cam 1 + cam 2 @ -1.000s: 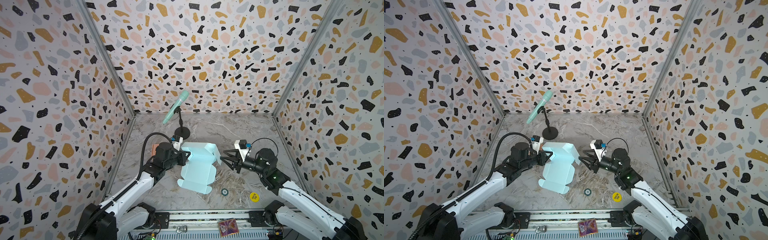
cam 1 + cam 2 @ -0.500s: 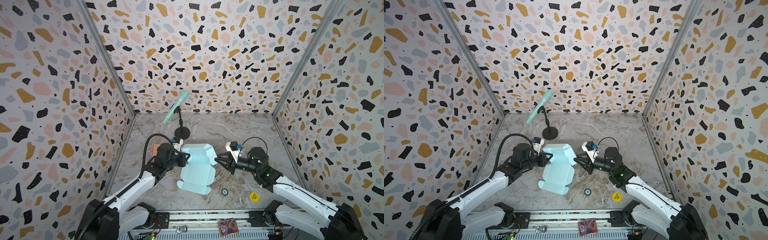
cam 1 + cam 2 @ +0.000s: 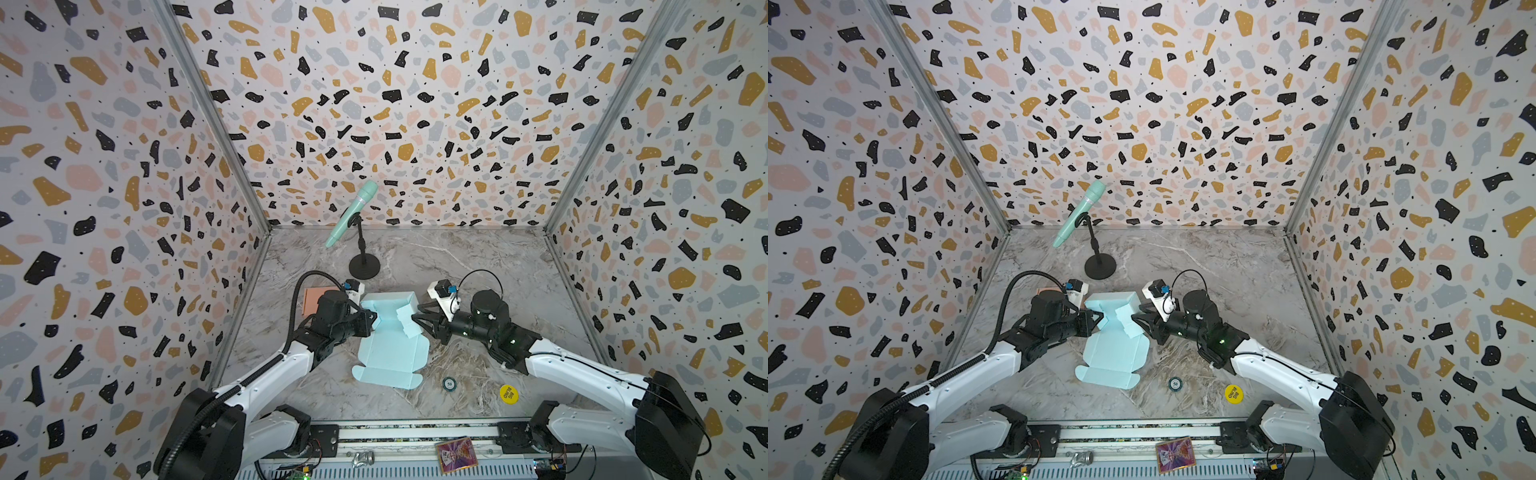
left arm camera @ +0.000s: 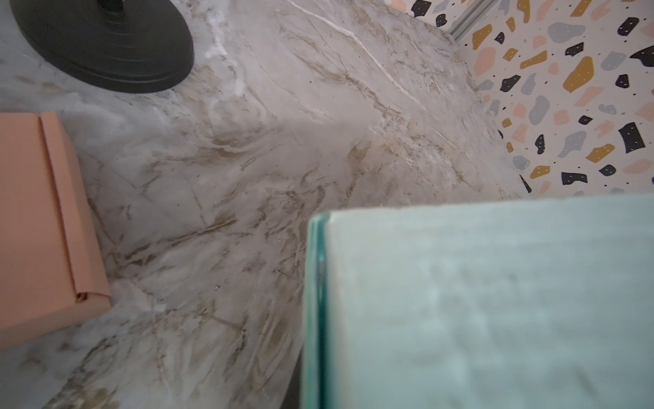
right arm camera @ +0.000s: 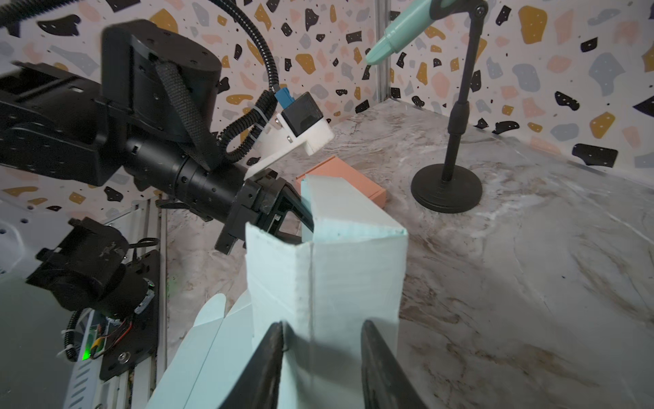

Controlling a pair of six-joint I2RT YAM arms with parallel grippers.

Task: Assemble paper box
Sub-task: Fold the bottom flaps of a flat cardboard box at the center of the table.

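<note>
- In the middle of the marble worktop [image 3: 478, 257] lies the pale blue paper box [image 3: 390, 353], half folded: its far end is raised into walls, its near flaps lie flat toward the front rail.
- It bears no print that can be read.
- The left gripper [image 3: 371, 322] meets the box's left raised wall; its fingers are clenched on that wall's edge. In the left wrist view the blue card [image 4: 488, 304] fills the near corner, blurred.
- The right gripper [image 3: 415, 322] is at the box's right raised flap. In the right wrist view its two dark fingers [image 5: 269, 357] stand apart on either side of the flap [image 5: 329, 283]; whether they press it I cannot tell.
- Just beyond the left arm lies a closed salmon box [image 3: 318, 300].
- Near the front, right of the box, a small round chip [image 3: 449, 383] reads "50", and a yellow disc [image 3: 508, 393] reads "BIG BLIND".
- At the back stands a mint microphone [image 3: 351, 212] on a black stand [image 3: 364, 266].
</note>
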